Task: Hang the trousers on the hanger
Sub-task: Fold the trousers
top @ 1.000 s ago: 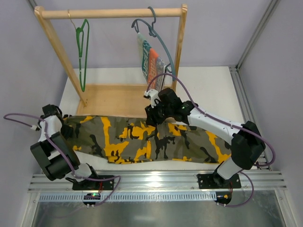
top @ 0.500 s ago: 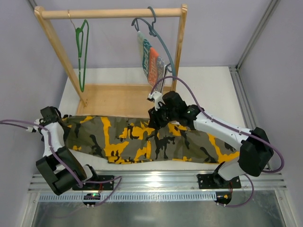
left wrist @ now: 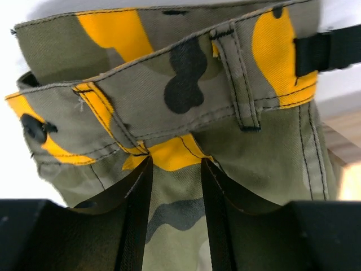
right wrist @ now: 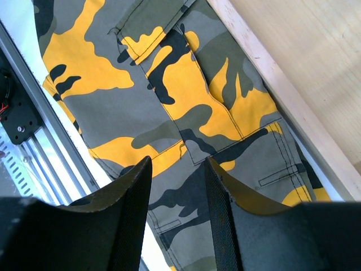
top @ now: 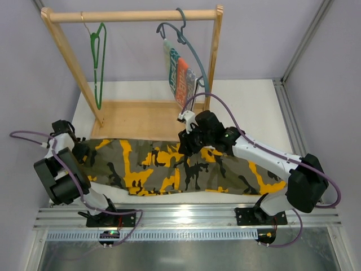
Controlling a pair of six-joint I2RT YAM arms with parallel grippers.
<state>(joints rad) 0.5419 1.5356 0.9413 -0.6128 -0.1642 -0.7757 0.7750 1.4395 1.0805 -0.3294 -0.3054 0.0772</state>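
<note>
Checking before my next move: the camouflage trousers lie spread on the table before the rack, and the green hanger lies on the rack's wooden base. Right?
Not quite. The green hanger hangs by its hook from the rack's top rail, near its left end; the top external view shows it. The trousers do lie spread on the table.

The top camera is looking down from high at the whole scene, while both wrist cameras are staring close-up at the trousers, shared by all three views.
</note>
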